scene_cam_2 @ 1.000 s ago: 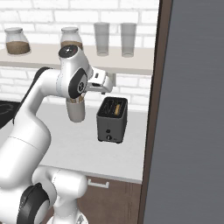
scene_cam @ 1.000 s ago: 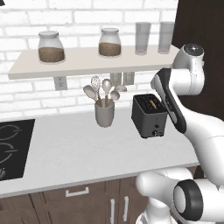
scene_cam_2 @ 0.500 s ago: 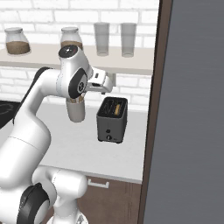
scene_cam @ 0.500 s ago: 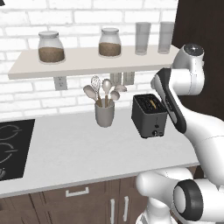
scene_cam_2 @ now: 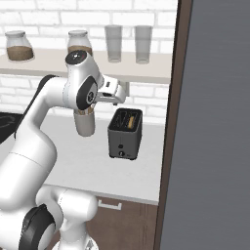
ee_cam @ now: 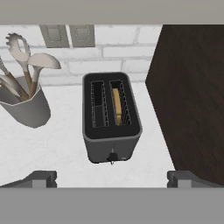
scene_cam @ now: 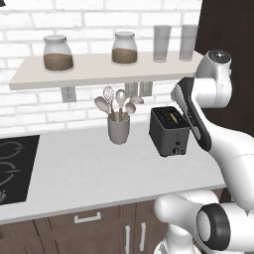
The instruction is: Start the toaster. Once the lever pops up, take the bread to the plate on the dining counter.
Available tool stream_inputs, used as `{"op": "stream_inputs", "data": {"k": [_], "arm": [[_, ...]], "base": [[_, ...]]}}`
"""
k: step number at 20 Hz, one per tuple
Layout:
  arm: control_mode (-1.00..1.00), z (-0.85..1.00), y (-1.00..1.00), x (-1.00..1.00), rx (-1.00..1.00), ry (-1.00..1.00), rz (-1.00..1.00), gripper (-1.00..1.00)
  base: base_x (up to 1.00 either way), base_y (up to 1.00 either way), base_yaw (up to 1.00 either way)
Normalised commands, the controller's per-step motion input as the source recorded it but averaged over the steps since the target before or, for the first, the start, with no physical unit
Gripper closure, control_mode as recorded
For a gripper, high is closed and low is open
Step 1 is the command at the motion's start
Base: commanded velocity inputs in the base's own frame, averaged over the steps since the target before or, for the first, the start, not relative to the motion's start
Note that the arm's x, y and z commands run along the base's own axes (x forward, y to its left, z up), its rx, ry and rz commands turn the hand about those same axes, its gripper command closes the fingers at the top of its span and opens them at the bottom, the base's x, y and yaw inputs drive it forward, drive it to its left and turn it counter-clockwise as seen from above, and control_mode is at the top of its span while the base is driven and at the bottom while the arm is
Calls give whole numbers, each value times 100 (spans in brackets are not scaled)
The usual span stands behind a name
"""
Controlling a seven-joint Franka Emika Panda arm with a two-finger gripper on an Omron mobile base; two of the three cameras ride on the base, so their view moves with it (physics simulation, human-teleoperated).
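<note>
The claw (ee_cam: 112,179) hangs above the toaster (ee_cam: 111,117) with its jaws spread wide and nothing between them; its two fingertips (ee_cam: 39,178) are clear of the toaster. The toaster stands on the white worktop (scene_cam: 89,173), just left of a dark cabinet wall (ee_cam: 192,96). The bread (ee_cam: 117,106) sits down in the toaster's right slot. A grey cup (scene_cam: 119,130) of utensils stands to the toaster's left, near the brick wall. Jars (scene_cam: 58,52) and glasses (scene_cam: 161,43) sit on the shelf above.
</note>
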Motion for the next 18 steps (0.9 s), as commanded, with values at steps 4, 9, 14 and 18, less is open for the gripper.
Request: {"op": "stream_inputs", "data": {"k": [4, 9, 14, 18], "arm": [[-100, 0, 0, 0, 0, 0, 0, -100], [-100, 0, 0, 0, 0, 0, 0, -100], [-100, 0, 0, 0, 0, 0, 0, -100], [-100, 0, 0, 0, 0, 0, 0, -100]], "base": [[0, 0, 0], [0, 0, 0], [0, 0, 0], [0, 0, 0]]}}
